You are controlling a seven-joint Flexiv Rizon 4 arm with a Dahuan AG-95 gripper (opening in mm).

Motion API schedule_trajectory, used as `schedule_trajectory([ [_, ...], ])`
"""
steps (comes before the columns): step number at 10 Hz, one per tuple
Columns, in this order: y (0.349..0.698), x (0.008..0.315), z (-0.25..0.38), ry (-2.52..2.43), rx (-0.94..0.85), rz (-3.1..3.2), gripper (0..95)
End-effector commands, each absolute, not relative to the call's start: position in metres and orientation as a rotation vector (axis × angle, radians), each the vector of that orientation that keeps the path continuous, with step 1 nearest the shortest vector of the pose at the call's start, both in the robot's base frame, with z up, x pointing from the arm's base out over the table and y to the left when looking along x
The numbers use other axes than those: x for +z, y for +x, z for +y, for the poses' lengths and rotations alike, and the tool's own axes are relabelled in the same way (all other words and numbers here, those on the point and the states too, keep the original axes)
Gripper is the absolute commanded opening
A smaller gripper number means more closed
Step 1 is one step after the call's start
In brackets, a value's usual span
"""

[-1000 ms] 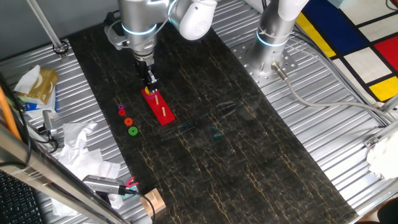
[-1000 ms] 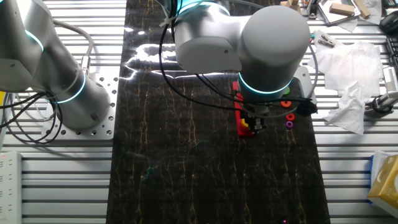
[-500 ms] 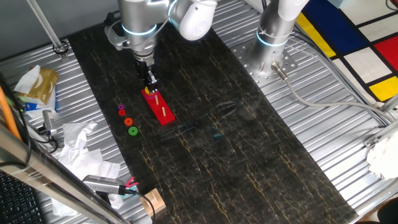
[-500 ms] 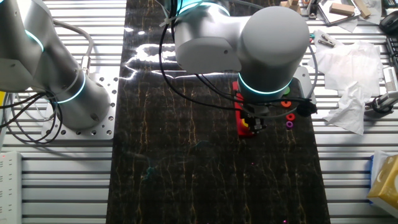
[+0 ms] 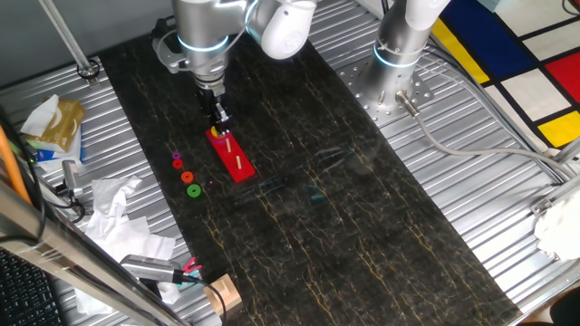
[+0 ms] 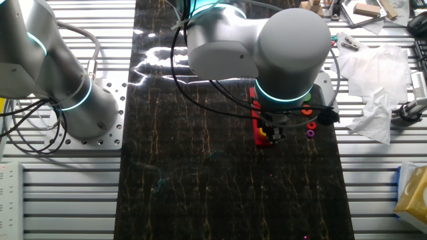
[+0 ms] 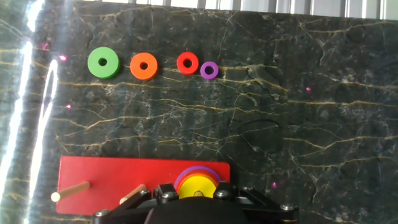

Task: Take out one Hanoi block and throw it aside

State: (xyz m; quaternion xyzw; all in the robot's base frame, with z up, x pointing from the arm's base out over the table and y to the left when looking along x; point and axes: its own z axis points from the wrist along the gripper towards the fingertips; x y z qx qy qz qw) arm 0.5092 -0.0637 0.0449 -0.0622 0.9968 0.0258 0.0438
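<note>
The yellow Hanoi block [image 7: 198,186] sits on the end peg of the red base [image 7: 124,177], on top of larger purple and orange discs. My gripper [image 7: 195,194] is down over it, one finger against each side of the yellow disc, and looks shut on it. In one fixed view the gripper [image 5: 217,125] stands upright over the far end of the red base [image 5: 236,158]. In the other fixed view the gripper [image 6: 269,133] and a bit of yellow [image 6: 263,133] show under the arm. Two bare wooden pegs [image 7: 71,191] stand upright in the base.
Green [image 7: 103,63], orange [image 7: 143,65], red [image 7: 187,62] and purple [image 7: 209,70] rings lie in a row on the black mat beside the base. Crumpled paper [image 5: 118,204] and a wooden block [image 5: 223,294] lie off the mat. A second arm's base [image 5: 399,54] stands at the back.
</note>
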Motion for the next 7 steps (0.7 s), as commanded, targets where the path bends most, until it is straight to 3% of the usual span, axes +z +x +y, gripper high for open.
schedule_trajectory([
  [1,0.5085,0.0448,-0.0639,-0.193,0.078,3.048,38.0],
  [7,0.5069,0.0424,-0.0644,-0.196,0.075,3.048,38.0],
])
